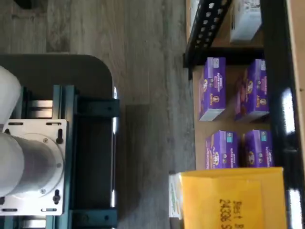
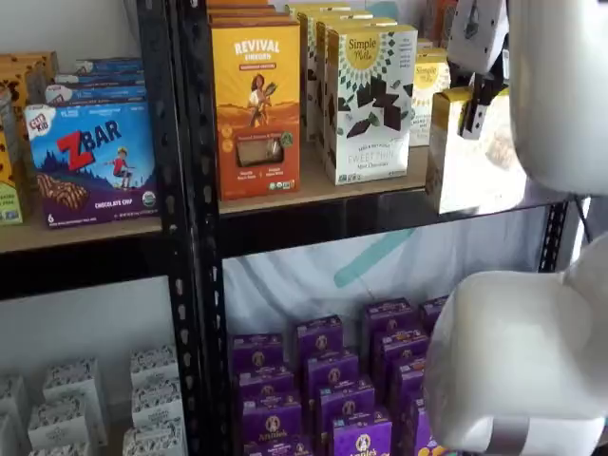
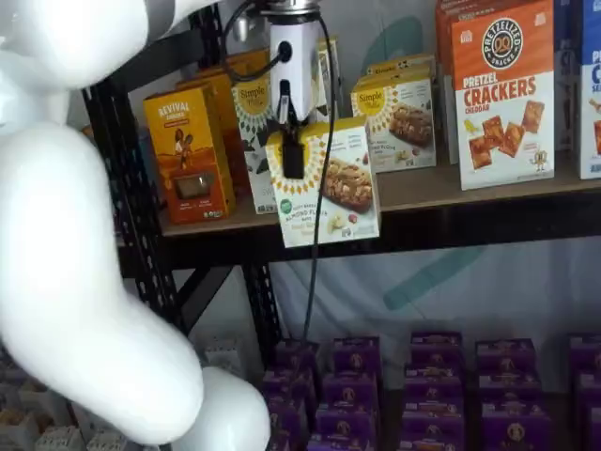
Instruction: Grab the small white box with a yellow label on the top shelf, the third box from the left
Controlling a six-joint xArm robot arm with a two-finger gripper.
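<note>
The white arm [image 3: 84, 282] fills much of both shelf views, standing between the cameras and the black metal rack [image 2: 185, 237]. Behind it, the top shelf [image 3: 488, 202] carries its row of cartons: an orange Revival box [image 2: 255, 104], a taller white Simple Mills box with chocolate squares [image 2: 369, 100], and further along an orange pretzel crackers box [image 3: 502, 94]. Purple boxes [image 3: 423, 395] crowd the shelf below.

The small white box [image 3: 329, 183], with its yellow sunburst logo and cookie picture, is no longer sitting in the row. It hangs in front of the shelf's black beam, its lower edge overlapping the beam in a shelf view, so it appears lifted off the board and drawn toward the camera. A matching carton [image 3: 399, 113] stands on the shelf behind it. Judged from that, the grab itself looks done; what is left, at most, is carrying the box clear of the rack.

The gripper [image 3: 292, 155] comes down from above, its white body over the carton's top edge. Its black fingers [image 3: 293, 158] are clamped narrowly on the box's upper edge near the yellow band, with one finger showing against the front face. In the wrist view a yellow surface with sideways print [image 1: 233, 200], probably the held carton's top, lies close under the camera.
</note>
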